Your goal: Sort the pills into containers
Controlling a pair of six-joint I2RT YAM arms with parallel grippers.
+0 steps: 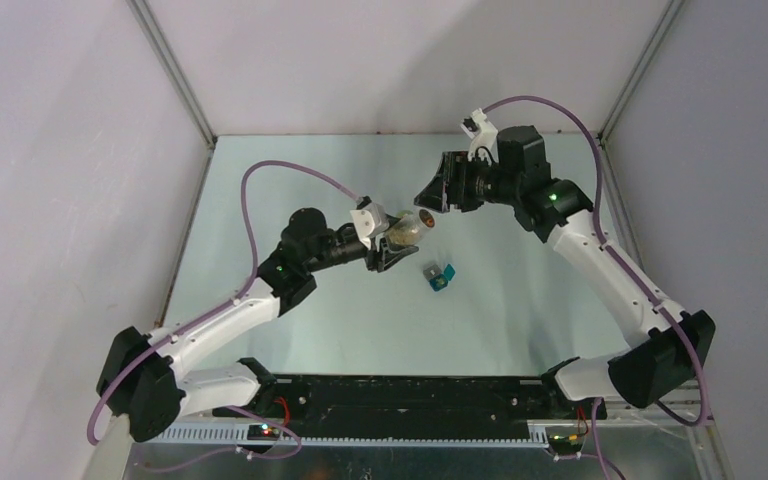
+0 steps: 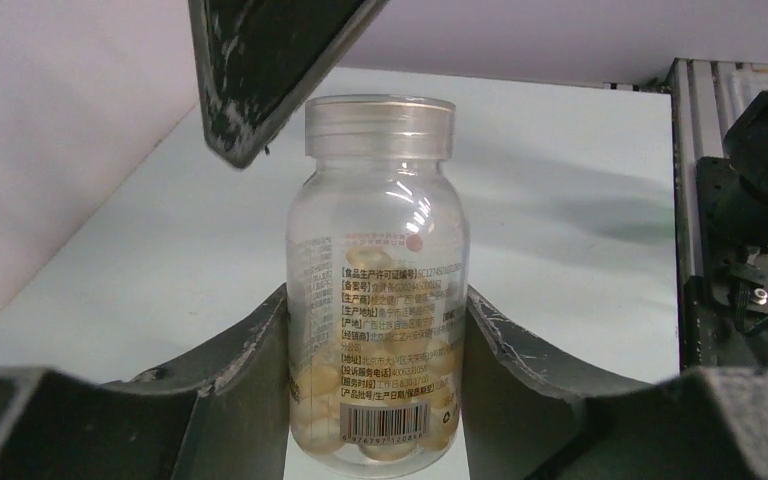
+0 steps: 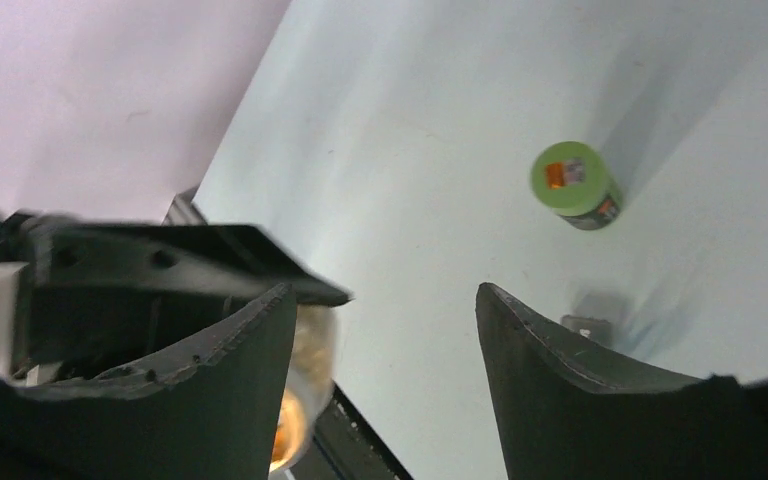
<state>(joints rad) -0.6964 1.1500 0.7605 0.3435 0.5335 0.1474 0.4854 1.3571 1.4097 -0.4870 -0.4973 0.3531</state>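
The left arm's fingers [image 2: 245, 385] are clamping the clear pill bottle [image 2: 380, 270] low on its body and apparently holding it lifted over the bench [image 1: 520, 320], seemingly so that its screw cap [image 2: 380, 125] is pointing free toward the other arm. The right arm's fingers [image 3: 560, 380] are standing wide apart with nothing between them, one hanging just beside the cap, probably lining up to grip and twist it off. The dark green-topped container [image 3: 572, 185] is sitting untouched on the bench near the held bottle, within easy reach for the pills.
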